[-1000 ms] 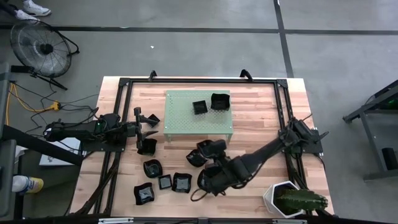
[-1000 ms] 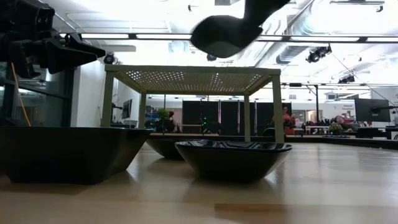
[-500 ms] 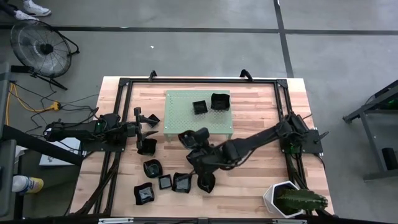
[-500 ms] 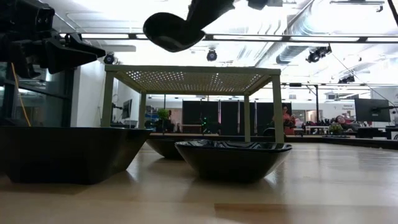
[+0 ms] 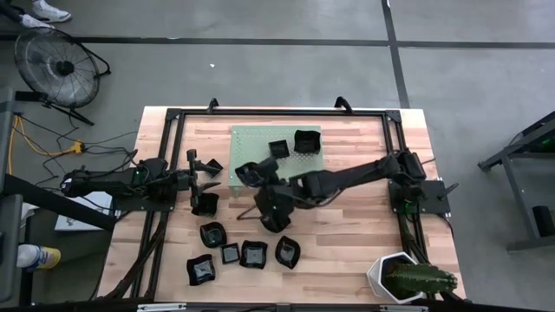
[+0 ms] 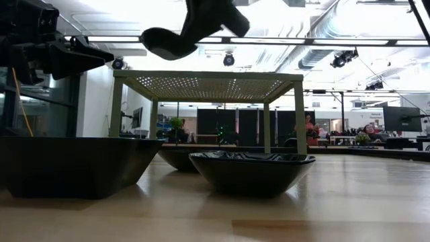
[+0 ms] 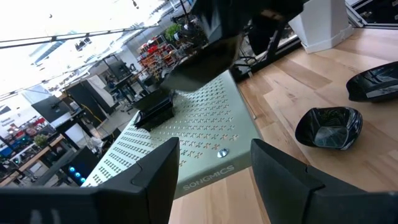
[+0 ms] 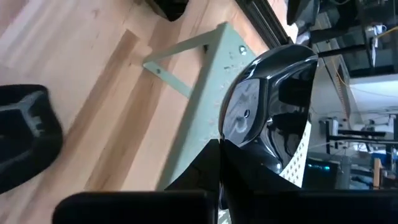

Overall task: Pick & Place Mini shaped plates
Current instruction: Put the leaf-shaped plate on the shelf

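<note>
wooden table (image 5: 364,221), green shelf (image 5: 303,169) (perforated)

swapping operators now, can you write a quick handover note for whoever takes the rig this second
Right gripper: shut on a black plate, carried in the air at the near-left corner of the green perforated stand.
Left gripper: open, waiting at the table's left side, holding nothing.
Done: two plates sit on the stand.
Left: set down the carried plate; several more lie on the wooden table, two by the left gripper and a row near the front edge.
</note>
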### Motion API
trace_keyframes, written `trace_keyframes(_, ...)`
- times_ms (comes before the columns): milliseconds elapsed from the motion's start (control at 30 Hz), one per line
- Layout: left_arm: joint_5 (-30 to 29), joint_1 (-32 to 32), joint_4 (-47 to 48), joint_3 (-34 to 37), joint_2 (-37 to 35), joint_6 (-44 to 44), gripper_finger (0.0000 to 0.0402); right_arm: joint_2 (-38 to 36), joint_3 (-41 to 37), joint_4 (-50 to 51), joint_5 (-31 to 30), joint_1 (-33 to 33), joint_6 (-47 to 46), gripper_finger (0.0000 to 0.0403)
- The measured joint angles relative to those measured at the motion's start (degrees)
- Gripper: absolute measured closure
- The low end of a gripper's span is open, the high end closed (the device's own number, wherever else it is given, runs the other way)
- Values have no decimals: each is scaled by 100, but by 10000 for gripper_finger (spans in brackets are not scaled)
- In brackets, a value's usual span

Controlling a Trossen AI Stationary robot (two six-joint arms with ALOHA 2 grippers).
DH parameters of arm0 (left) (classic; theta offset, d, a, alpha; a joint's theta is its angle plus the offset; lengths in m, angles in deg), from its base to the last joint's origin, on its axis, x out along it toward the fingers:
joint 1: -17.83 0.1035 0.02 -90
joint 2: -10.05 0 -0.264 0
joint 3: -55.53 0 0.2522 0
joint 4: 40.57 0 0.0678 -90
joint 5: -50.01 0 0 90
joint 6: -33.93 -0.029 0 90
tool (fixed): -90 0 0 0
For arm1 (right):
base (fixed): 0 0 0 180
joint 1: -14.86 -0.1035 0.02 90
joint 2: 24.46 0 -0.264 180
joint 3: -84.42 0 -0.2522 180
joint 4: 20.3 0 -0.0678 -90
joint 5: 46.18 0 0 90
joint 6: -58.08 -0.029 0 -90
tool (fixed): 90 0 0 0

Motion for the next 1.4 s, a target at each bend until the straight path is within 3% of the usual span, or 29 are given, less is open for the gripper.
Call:
trace_keyframes(667, 0, 1, -2, -1, 1, -1, 208, 286, -7, -472, 233, 582, 1238, 391)
trace_keyframes(1000, 0, 2, -1, 0, 2, -1, 208, 294, -9, -389, -126, 685, 1451, 391)
trace_keyframes(1400, 0, 1, -1, -1, 1, 0, 208, 292, -9, -320, -106, 716, 1418, 391)
